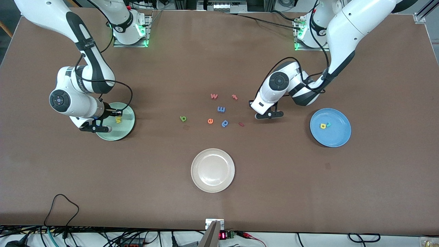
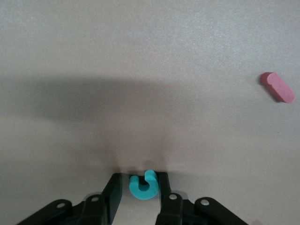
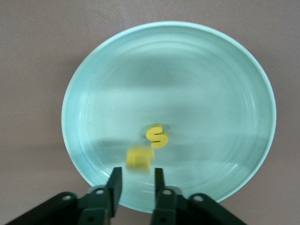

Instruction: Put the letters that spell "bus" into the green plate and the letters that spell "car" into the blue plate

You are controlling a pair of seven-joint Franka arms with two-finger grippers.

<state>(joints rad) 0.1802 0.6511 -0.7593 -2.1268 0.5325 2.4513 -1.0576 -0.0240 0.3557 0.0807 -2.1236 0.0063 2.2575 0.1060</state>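
Observation:
My left gripper [image 2: 140, 180] is down at the table between the loose letters and the blue plate [image 1: 339, 137]. Its fingers stand open on either side of a teal "c" [image 2: 144, 183], one finger almost touching it, the other a little apart. A yellow "a" [image 1: 322, 126] and a teal letter [image 1: 328, 124] lie in the blue plate. My right gripper [image 3: 138, 176] hangs open over the green plate [image 3: 225, 93], holding nothing. Under it are a yellow "s" [image 3: 157, 136] and a blurred yellow letter [image 3: 139, 157]. The green "b" [image 1: 183, 118] lies on the table.
Mid-table lie a red "w" [image 1: 214, 96], pink "t" [image 1: 234, 97], blue "m" [image 1: 221, 109], orange "e" [image 1: 210, 120], blue "p" [image 1: 224, 123] and a small red bar [image 1: 241, 124]. A cream plate [image 1: 212, 170] sits nearer the front camera.

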